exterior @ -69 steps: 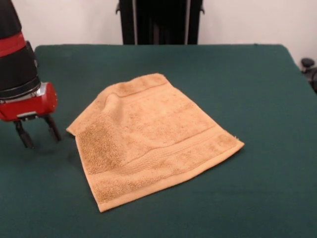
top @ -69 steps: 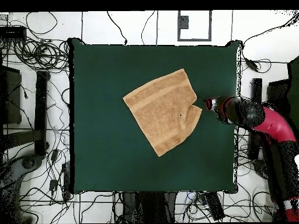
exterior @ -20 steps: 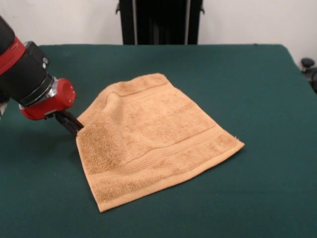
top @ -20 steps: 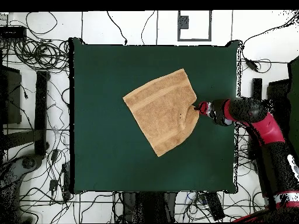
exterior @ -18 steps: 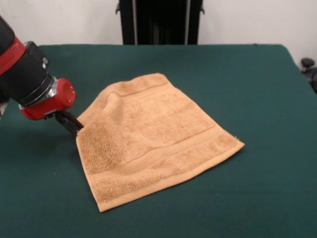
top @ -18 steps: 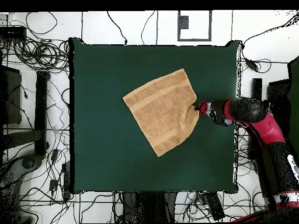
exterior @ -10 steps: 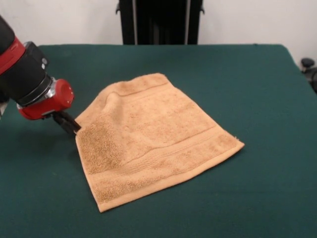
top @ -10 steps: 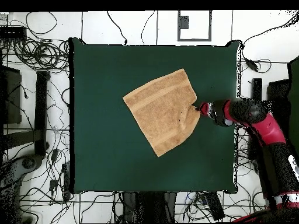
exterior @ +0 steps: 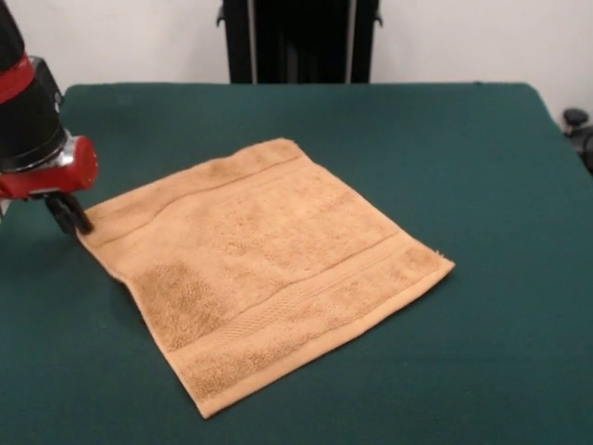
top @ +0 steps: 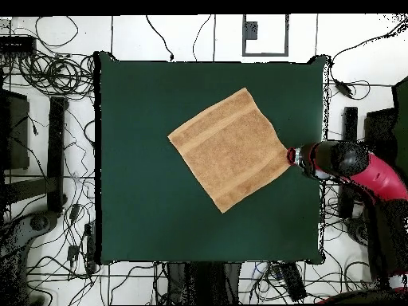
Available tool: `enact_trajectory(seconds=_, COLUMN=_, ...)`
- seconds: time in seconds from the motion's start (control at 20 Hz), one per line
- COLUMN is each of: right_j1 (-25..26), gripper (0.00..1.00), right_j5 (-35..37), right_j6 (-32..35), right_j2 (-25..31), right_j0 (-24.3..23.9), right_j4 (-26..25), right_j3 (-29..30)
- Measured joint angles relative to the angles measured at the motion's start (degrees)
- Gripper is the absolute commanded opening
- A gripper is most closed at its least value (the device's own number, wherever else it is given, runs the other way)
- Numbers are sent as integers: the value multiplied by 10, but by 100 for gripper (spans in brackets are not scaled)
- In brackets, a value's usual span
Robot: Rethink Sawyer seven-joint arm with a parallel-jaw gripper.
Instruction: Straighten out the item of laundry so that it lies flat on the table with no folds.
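Tan-orange towel (exterior: 264, 264) spread open as a rough diamond near the middle of the green table (exterior: 482, 167), with no fold visible; woven bands parallel to two opposite hems; a darker patch of pile near the front-view left corner. Red and black arm low at that corner, gripper (exterior: 70, 214) with dark tips together at the towel's corner, apparently pinching its edge. In the overhead view, towel (top: 229, 150) slightly right of table centre, gripper (top: 292, 157) at its right-hand corner near the table (top: 143, 223) edge. Cables on the floor around the table.
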Motion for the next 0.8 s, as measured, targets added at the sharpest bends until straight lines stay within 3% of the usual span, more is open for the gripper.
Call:
enact_trajectory(seconds=0.6, right_j1=5, gripper=0, right_j5=-4, right_j6=0, right_j2=-30, right_j0=2, right_j4=13, right_j3=-1)
enact_trajectory(seconds=0.65, right_j1=6, gripper=100, right_j5=-4, right_j6=0, right_j2=-33, right_j0=2, right_j4=20, right_j3=-3)
enact_trajectory(seconds=0.8, right_j1=6, gripper=100, right_j5=-3, right_j6=0, right_j2=-35, right_j0=2, right_j4=24, right_j3=-3)
